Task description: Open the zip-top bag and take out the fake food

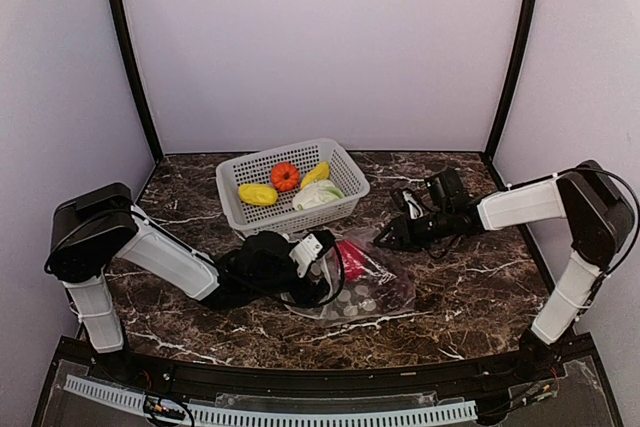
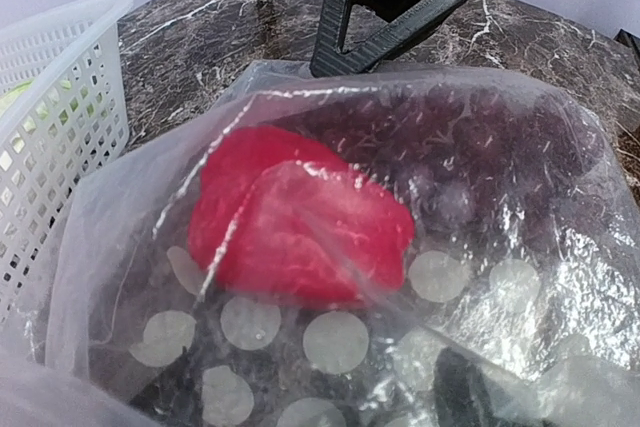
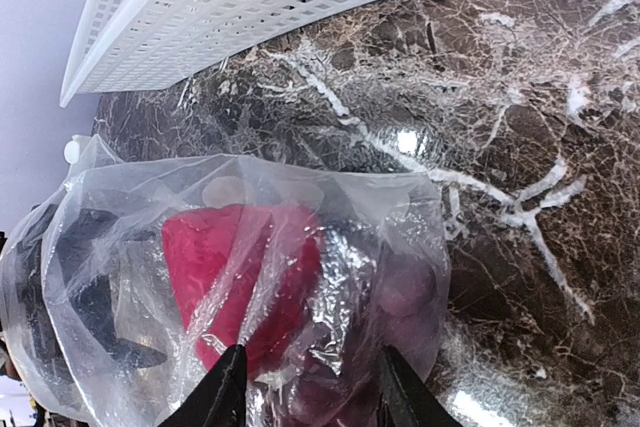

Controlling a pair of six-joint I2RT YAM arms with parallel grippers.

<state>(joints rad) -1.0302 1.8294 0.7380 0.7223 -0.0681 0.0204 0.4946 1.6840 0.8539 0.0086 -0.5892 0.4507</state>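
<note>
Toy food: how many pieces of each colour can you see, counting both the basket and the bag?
Yellow pieces: 2, in the basket
Orange piece: 1, in the basket
Pale leafy piece: 1, in the basket
Red piece: 1, in the bag
Purple grapes: 1 bunch, in the bag
Total: 6

Bright even light, white glare on zip-top bag (image 2: 560, 287), near plastic blurred

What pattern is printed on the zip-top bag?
White dots on the clear zip-top bag, clearest in the left wrist view.
</note>
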